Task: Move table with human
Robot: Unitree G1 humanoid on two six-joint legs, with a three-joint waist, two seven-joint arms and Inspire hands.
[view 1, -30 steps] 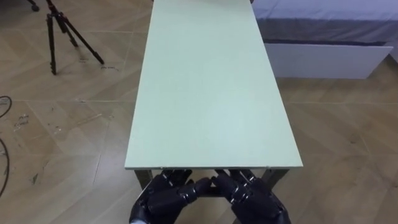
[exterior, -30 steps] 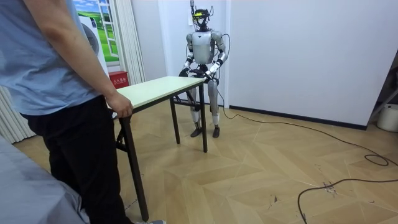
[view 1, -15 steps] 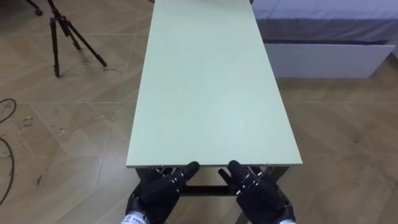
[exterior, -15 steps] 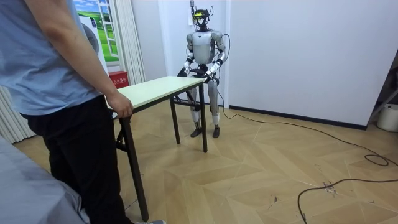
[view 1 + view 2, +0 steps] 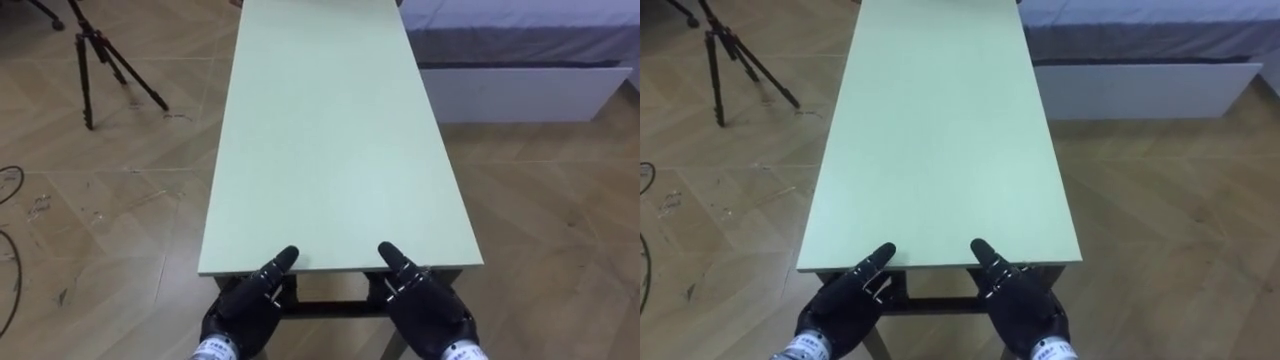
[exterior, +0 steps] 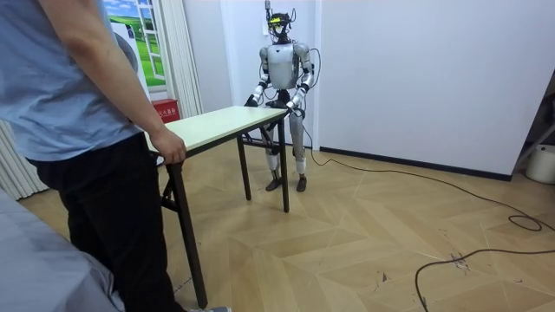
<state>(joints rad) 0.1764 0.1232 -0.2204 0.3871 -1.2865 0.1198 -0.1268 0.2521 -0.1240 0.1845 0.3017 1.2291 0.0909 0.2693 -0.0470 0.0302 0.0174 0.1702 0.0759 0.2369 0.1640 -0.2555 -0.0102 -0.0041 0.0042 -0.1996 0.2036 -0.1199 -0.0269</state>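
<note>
Standing at the desk's short end, thumbs on top

The robot stands at one short end of a long desk with a pale green top and dark legs. Close behind it is a white wall. A person stands at the other short end, at the room view's left, with one hand closed over the corner of the top.

Seen from the robot's head, the desk runs straight away from it over a wooden floor.

The left hand is at the near edge, left of the middle. Its thumb lies flat on the top and points forward, and the palm sits below the rim. The right hand mirrors it, right of the middle, with its thumb on the top in the same way. The two hands are well apart, with a stretch of bare edge between them. The rest of each hand goes under the edge and is hidden, so I cannot tell whether either hand is clamped on the desk.

Beyond the desk's left side a dark tripod stands on the floor. On the right side a bed, with grey bedding on a white base, lies just beside the far part of the desk.
</note>
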